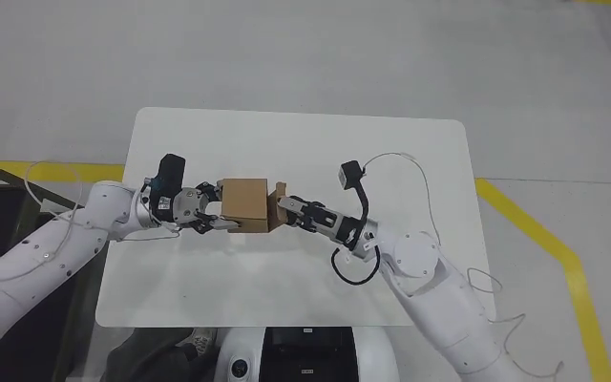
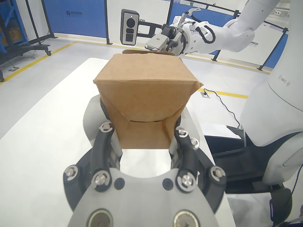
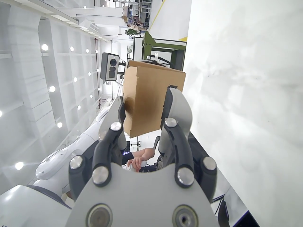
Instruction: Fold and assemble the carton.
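A brown cardboard carton [image 1: 244, 203] is held well above the middle of the white table [image 1: 286, 143], folded into a box shape. My left gripper [image 1: 218, 208] holds one end. In the left wrist view its fingers [image 2: 94, 109] straddle the carton [image 2: 144, 83] at the folded end flaps. My right gripper [image 1: 279, 212] is at the opposite end, its fingers [image 3: 176, 105] closed on either side of the carton's end panel [image 3: 146, 90]. One small flap [image 1: 280, 191] stands open beside the right gripper. In the left wrist view the right gripper [image 2: 163, 45] shows behind the carton.
The bare table top [image 2: 35, 142] stretches on all sides of the carton, with its front edge close to both arms. A thin cable [image 1: 420, 181] loops over the table from the right arm. Yellow floor lines [image 1: 544, 229] run past the table.
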